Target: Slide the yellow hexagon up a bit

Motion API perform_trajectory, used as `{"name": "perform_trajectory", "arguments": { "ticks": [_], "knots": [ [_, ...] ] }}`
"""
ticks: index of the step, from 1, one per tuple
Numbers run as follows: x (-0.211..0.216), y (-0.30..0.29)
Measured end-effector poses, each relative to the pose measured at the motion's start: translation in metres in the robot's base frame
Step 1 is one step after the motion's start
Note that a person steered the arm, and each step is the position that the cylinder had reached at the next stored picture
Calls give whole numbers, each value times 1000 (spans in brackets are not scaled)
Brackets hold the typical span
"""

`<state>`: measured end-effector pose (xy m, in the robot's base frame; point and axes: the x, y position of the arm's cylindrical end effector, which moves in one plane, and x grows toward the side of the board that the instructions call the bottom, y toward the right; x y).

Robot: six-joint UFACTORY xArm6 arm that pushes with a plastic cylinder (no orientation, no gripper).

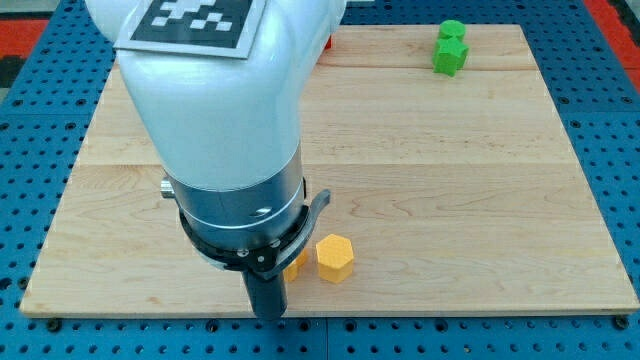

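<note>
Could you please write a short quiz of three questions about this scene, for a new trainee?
1. True or false: the yellow hexagon lies near the view's bottom edge of the wooden board.
2. Multiple choice: where are the green blocks? A) the view's top right B) the view's bottom left C) the board's centre
3. Short answer: on which side of the yellow hexagon is my tip?

Key
1. True.
2. A.
3. On the view's left and slightly lower; a second yellow block, mostly hidden by the arm, sits between them.
</note>
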<state>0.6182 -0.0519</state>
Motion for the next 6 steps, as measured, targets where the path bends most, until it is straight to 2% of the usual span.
{"name": "perform_trajectory", "arguments": {
  "ticks": [3,4,5,6],
  "knots": [
    [-2,-6],
    [-16,30],
    [-18,89],
    [-35,89]
  ]
}}
